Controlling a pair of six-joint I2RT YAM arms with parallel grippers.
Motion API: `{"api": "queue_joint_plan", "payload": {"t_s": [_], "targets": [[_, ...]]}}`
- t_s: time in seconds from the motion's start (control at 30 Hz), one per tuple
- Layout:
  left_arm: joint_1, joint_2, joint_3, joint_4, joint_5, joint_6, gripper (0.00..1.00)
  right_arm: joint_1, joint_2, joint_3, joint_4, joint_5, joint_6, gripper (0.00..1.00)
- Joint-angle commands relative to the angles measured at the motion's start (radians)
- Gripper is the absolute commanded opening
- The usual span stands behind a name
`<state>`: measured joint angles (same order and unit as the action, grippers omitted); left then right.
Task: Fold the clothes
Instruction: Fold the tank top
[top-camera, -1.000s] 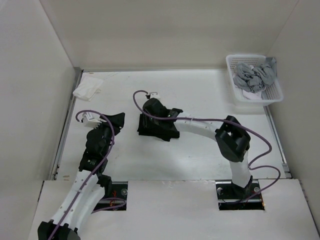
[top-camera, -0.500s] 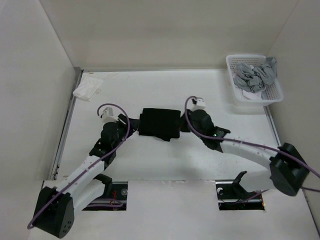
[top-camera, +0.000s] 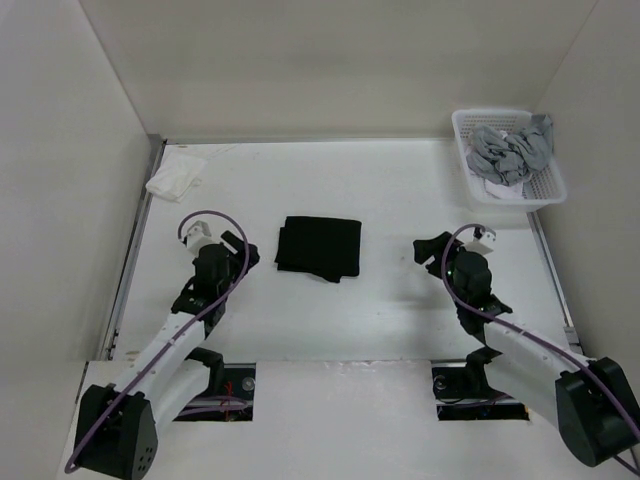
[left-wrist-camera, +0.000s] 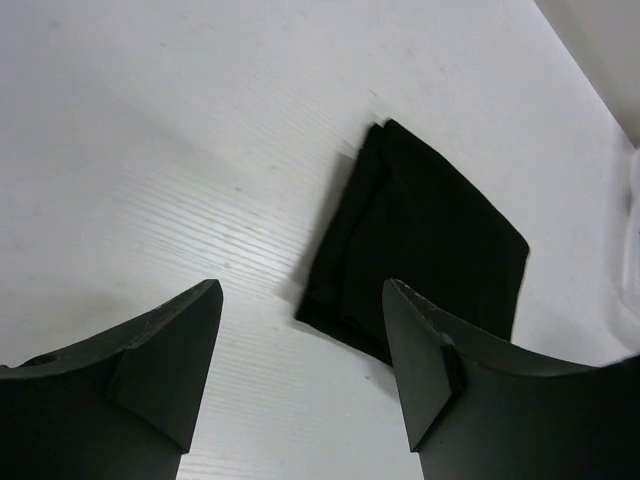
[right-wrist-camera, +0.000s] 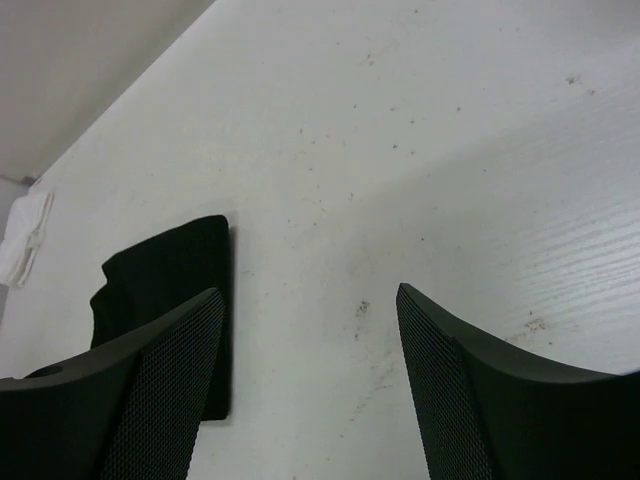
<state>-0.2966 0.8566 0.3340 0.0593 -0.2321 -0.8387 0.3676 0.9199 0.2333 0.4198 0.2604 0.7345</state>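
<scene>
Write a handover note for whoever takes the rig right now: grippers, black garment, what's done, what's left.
Left gripper: open, empty, to the left of the black garment, not touching it.
Right gripper: open, empty, to the right of the garment, well clear of it.
Garment: lies flat near the middle of the table, folded into a compact rectangle.
Done: the fold looks complete; stacked layers show along one edge in the left wrist view.
Left: probably nothing on the garment, only parking the arms.
</scene>
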Motion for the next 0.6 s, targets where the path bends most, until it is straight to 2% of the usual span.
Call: {"api": "queue_joint_plan", "payload": {"t_s": [0.0,0.27,0.4,0.57], "targets": [[0.058,-0.028,0.013,-0.081,-0.041,0.026,0.65,-0.014,0.001,-0.025,0.114,-0.019,0.006,0.75],[0.096,0.044,0.043,-0.089,-0.003,0.020,0.64,-0.032,-0.082,-0.046,0.059,-0.017,0.009,0.76],[0.080,0.073,0.056,-0.056,-0.001,0.015,0.63,-0.055,-0.047,-0.051,0.057,-0.013,0.023,0.76],[0.057,0.107,0.066,-0.021,-0.001,0.020,0.63,-0.088,0.031,-0.028,0.048,-0.053,0.046,0.65]]}}
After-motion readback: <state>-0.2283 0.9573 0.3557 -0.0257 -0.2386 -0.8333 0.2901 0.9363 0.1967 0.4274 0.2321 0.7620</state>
